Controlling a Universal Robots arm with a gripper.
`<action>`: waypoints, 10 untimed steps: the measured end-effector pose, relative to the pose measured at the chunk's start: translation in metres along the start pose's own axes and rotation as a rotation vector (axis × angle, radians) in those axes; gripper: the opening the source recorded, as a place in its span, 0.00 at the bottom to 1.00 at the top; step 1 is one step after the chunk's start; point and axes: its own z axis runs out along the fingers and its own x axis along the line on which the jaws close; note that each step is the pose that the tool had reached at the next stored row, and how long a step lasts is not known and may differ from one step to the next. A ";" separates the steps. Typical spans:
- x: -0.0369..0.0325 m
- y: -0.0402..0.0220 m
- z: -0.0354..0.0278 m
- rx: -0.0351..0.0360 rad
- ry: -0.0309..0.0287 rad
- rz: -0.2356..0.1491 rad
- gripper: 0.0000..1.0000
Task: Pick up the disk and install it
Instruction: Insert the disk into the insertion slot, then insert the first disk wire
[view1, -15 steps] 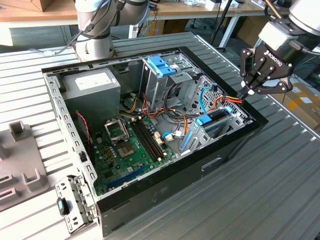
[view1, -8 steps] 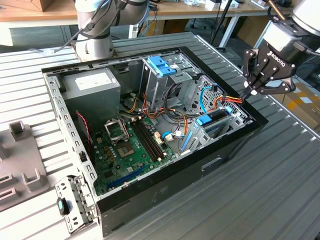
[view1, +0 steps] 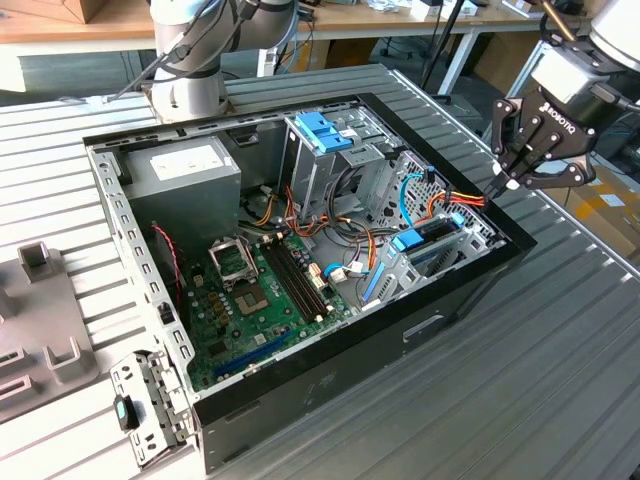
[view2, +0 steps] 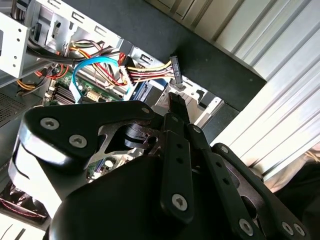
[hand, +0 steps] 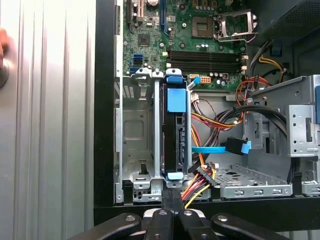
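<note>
Disk seated in its bay, gripper clenched just outside the case

We see the gripper (view1: 513, 181) at the right of the exterior view, hanging over the case (view1: 330, 375) rim near its right corner. Its fingers (hand: 172, 207) are pressed together with nothing between them, so we call it clenched and empty.

The disk (hand: 176, 134) stands on edge in the drive cage (hand: 134, 145), in the slot nearer the cables; the slot beside it, toward the case wall, is bare metal. In the first wrist view it sits at centre frame as a dark narrow slab with a blue tab at each end and a blue patch near its upper end. In the exterior view we find it at right of centre, under a blue clip (view1: 412, 240).

The relation that matters: in the first wrist view the disk's long axis runs straight up the frame, in line with the closed fingertips at the bottom centre. The near blue tab lies just beyond the tips, on the other side of the case rim. So the disk lies directly ahead of the tool, end-on, not to either side.

We judge the disk already in its bay, though we cannot tell whether it is fully home. Orange and yellow wires (hand: 200, 182) crowd the near end of the disk, beside the tips
</note>
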 end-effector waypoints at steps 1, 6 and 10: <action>0.0001 -0.0005 -0.0001 0.0000 0.0001 0.000 0.11; -0.0005 -0.0008 0.0004 -0.0001 0.0000 -0.001 0.11; -0.0021 -0.0010 0.0006 -0.0004 0.0003 -0.005 0.11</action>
